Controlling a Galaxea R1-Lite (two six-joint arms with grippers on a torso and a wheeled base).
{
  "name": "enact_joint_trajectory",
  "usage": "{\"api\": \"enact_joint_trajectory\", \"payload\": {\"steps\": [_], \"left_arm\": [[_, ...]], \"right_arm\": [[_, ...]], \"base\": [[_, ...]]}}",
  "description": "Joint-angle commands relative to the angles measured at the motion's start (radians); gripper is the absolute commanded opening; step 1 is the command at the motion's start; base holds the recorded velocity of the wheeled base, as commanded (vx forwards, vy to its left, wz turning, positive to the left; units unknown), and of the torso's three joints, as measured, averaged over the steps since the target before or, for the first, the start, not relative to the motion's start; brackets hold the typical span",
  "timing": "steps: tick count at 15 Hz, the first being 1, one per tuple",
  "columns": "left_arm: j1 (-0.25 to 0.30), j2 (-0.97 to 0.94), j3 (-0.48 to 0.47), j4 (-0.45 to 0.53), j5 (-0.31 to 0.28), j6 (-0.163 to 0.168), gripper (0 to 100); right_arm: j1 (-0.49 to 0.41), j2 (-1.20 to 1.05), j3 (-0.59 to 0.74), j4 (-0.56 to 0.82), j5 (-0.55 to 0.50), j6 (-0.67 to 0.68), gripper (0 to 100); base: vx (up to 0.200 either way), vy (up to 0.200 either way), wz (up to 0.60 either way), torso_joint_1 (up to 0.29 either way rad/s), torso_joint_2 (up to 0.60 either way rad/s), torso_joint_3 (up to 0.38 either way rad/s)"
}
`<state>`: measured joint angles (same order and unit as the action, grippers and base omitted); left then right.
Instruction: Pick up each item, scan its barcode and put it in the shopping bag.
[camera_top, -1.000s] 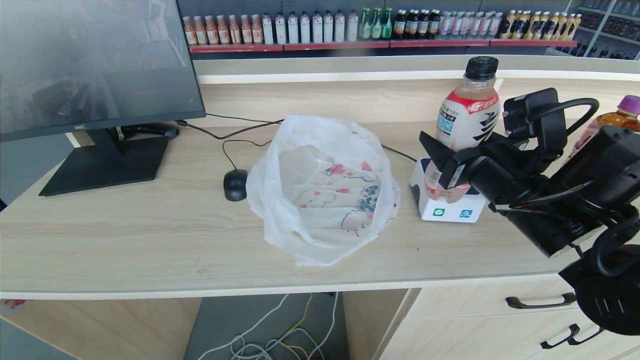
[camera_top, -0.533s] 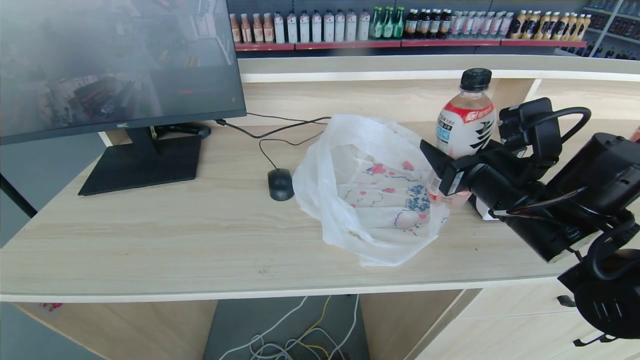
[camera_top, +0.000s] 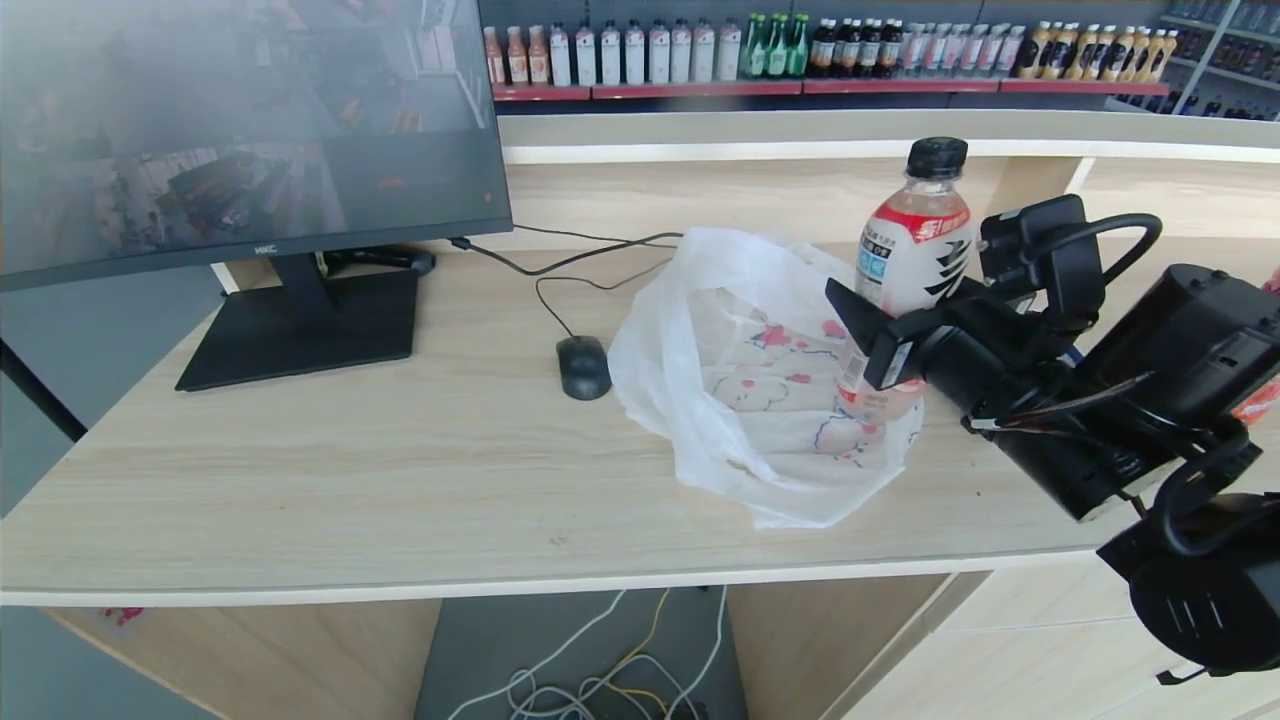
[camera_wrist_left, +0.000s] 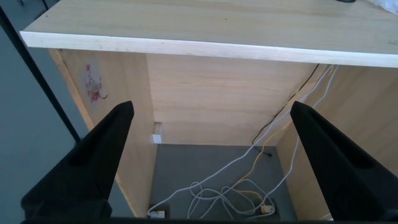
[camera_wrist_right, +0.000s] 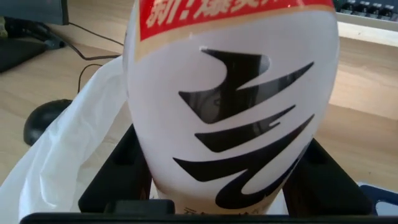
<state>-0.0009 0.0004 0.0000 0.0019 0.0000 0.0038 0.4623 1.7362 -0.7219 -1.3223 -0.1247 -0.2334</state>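
Farthest to the left, the left gripper (camera_wrist_left: 208, 115) hangs below the front edge of the counter (camera_wrist_left: 205, 37), and we see its two dark fingers (camera_wrist_left: 93, 165) spread wide apart with nothing between them; behind them lie loose cables (camera_wrist_left: 230, 193) on the floor under the counter. Up on the counter, a dark monitor (camera_top: 250, 120) stands on its flat black base at the left rear. To its right a black mouse (camera_top: 584, 366) rests on the wood, its thin cord running back toward the monitor, just beside the left side of the shopping bag (camera_top: 740, 400). The shopping bag is thin white plastic with red and blue print, and it sits near the middle of the counter with its mouth open and facing up. At the bag's right side the bottle (camera_top: 908, 270) is held upright off the counter, black cap on top, red band and white label with black strokes facing us, pale pink drink inside. Its base shows against the bag's right rim, though we cannot tell whether it touches the plastic. The right gripper (camera_top: 900, 335) clasps the bottle's lower half from the right, one finger on each side of the label, as the right wrist view confirms with the bottle (camera_wrist_right: 233, 112) pressed between the black fingers (camera_wrist_right: 115, 174). Along the back wall, a red shelf (camera_top: 800, 88) carries a row of drinks.
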Motion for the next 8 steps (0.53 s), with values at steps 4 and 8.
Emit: {"api": "enact_joint_trajectory", "payload": {"steps": [4, 8], "left_arm": [[0.001, 0.001, 0.000, 0.000, 0.000, -0.001, 100], [0.001, 0.000, 0.000, 0.000, 0.000, 0.001, 100]], "right_arm": [[0.004, 0.088, -0.096, -0.006, 0.003, 0.000, 0], [0.018, 0.177, -0.188, -0.009, 0.003, 0.008, 0]], "base": [[0.000, 0.000, 0.00, 0.000, 0.00, 0.000], [0.000, 0.000, 0.00, 0.000, 0.00, 0.000]]}}
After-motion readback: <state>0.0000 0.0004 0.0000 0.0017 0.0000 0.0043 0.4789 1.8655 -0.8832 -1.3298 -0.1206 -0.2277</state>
